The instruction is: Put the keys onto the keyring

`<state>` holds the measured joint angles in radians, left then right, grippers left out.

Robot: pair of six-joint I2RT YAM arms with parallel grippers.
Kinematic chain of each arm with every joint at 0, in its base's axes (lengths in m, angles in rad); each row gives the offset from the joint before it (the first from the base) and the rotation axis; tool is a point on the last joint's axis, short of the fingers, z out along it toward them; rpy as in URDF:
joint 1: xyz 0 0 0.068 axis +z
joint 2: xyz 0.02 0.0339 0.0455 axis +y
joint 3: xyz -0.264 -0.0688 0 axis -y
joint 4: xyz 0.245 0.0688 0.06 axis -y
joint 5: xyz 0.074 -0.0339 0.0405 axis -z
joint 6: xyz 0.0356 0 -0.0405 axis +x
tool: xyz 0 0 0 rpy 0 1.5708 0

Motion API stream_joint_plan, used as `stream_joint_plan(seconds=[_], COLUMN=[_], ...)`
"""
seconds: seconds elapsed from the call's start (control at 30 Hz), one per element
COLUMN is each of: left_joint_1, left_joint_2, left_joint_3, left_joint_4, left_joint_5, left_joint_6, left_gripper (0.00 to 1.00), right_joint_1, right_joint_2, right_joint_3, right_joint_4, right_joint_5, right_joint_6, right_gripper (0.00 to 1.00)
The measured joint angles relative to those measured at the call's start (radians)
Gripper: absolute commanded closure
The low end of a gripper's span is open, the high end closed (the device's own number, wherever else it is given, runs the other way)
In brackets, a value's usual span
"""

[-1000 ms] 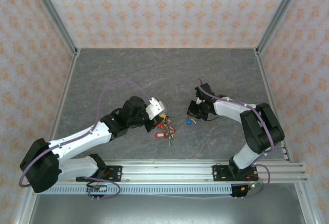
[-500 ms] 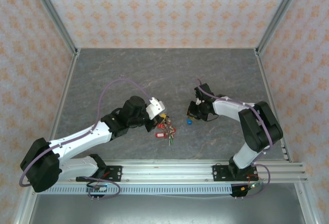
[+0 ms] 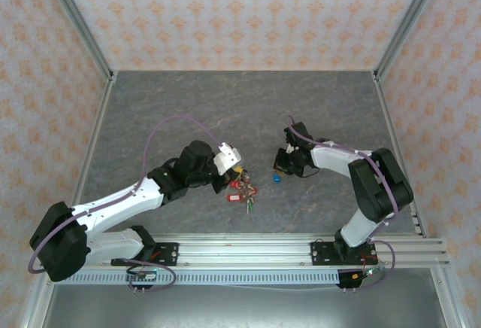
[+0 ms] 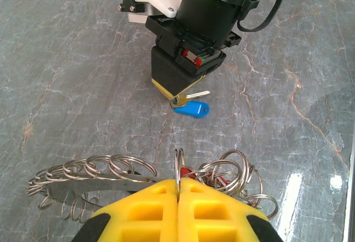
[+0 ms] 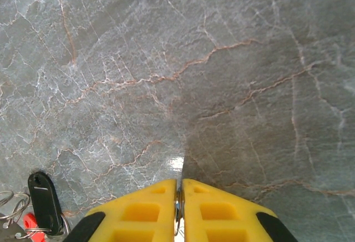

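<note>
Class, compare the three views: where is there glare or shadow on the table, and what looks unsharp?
Left wrist view: white glare on the table at lower right; the blue-tagged key is sharp. Right wrist view: a bright reflection just above the right hand, table darker across the picture's right half. Top view: even light, soft shadows; the keys too small to tell apart.

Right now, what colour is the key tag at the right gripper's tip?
The tag is blue, clearest in the left wrist view.
</note>
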<state>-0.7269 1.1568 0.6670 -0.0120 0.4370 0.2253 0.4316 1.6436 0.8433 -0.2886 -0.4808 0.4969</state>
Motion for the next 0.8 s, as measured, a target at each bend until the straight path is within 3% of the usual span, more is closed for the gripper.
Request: stream_joint_plan(seconds=[0.8], left_joint_1=[0.000], left_joint_2=[0.000], left_joint_3=[0.006], left_joint_4=[-0.001], left_joint_5=[0.000], left_joint_6=[0.000], left_gripper=[1.00], right_joint_1=[0.006], right_joint_2=[-0.003], right_joint_3=[0.004], right_joint_4=[-0.023], right_joint_5=[-0.006], right_joint_6=[-0.004], right_gripper=[0.84])
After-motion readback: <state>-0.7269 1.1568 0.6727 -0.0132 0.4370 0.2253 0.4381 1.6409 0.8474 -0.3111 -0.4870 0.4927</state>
